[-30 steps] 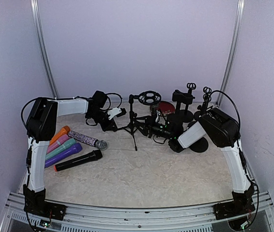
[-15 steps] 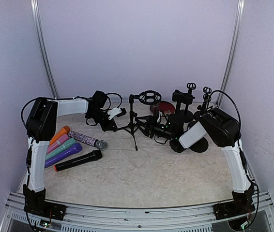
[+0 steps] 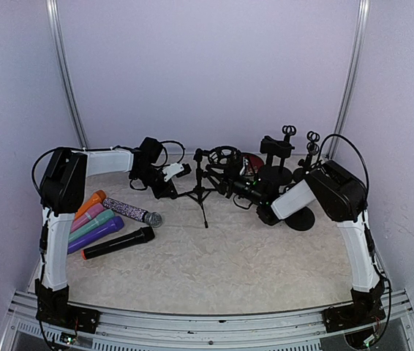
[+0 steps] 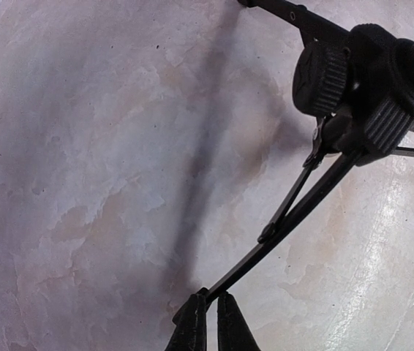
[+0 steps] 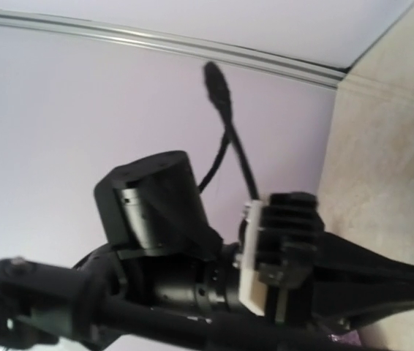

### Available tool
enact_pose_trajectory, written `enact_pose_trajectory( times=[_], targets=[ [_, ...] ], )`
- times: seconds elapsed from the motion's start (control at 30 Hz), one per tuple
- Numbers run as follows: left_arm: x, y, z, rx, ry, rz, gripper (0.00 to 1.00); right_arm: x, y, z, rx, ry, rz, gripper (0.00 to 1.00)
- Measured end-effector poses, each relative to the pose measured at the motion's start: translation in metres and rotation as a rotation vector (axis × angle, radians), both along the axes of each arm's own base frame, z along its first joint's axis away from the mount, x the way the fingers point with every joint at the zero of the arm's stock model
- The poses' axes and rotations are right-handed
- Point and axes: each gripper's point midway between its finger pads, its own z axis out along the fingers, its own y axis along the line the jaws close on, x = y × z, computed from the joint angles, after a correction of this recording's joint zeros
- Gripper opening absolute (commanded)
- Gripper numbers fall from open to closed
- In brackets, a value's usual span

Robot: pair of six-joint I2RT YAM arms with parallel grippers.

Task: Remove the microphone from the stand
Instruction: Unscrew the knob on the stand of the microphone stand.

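The right gripper [image 3: 242, 188] has risen from lower centre toward the middle of the top view, carrying the dark microphone [image 3: 230, 181] with it. The shock-mount ring [image 3: 224, 155] on the tripod stand [image 3: 201, 196] has tipped toward them, so the microphone is probably not free of the mount yet. The jaws seem partly closed around its body, though black on black blurs the grip. The left gripper [image 4: 208, 303] stays clamped shut on a tripod leg [image 4: 295, 212], pinning the stand. There are at least four stands: this tripod and three round-based ones [image 3: 288, 133] [image 3: 313, 137] at right. Six loose microphones lie at left: orange [image 3: 90, 201], pink [image 3: 86, 216], green [image 3: 90, 225], purple [image 3: 93, 235], glittered [image 3: 130, 212] and black [image 3: 119, 243].
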Motion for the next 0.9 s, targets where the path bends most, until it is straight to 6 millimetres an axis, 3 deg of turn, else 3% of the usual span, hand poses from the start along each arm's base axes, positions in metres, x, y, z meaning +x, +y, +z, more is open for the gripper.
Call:
enact_pose_trajectory(
  times=[0.27, 0.67, 0.73, 0.9],
  targets=[
    [0.000, 0.000, 0.000, 0.000, 0.000, -0.001, 0.05, 0.003, 0.004, -0.010, 0.000, 0.018, 0.012, 0.30],
    [-0.001, -0.001, 0.000, 0.001, 0.001, -0.003, 0.05, 0.007, 0.010, -0.004, -0.012, -0.002, 0.020, 0.22],
    [-0.001, -0.001, 0.000, 0.001, 0.000, -0.003, 0.05, 0.007, 0.010, -0.005, -0.018, -0.007, 0.024, 0.22],
    [-0.001, -0.002, 0.000, 0.002, 0.000, -0.003, 0.05, 0.002, 0.008, -0.010, -0.022, -0.002, 0.029, 0.37]
  ],
)
